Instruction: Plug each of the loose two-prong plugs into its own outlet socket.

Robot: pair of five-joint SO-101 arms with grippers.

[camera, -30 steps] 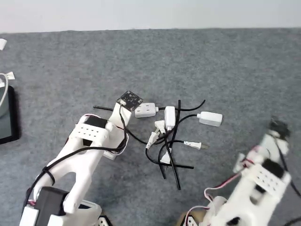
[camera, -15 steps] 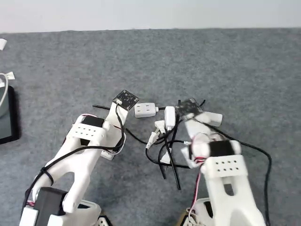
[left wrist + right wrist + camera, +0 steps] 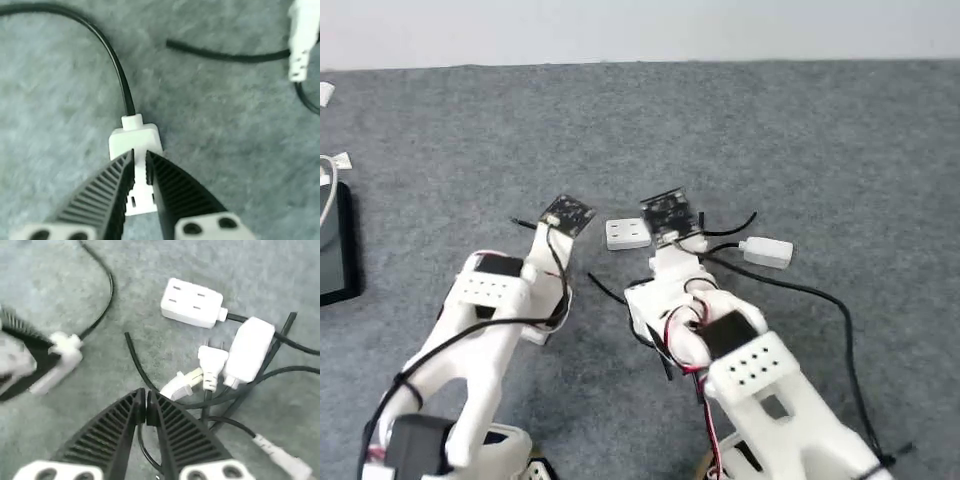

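Beneath the right arm (image 3: pixel 720 335), high view, plugs (image 3: pixel 212 362) mostly hidden; right gripper (image 3: pixel 145 401) clenched empty; left gripper (image 3: pixel 139 160) grasps white connector (image 3: pixel 135 139), face obscured.

Soft, even light comes down from overhead onto the grey felt table (image 3: pixel 840 150); the white left arm (image 3: pixel 490 300) and right arm (image 3: pixel 750 370) throw only faint, loose shadows close beneath themselves; the white plug (image 3: pixel 135 142) glows brightest against the dull cloth.
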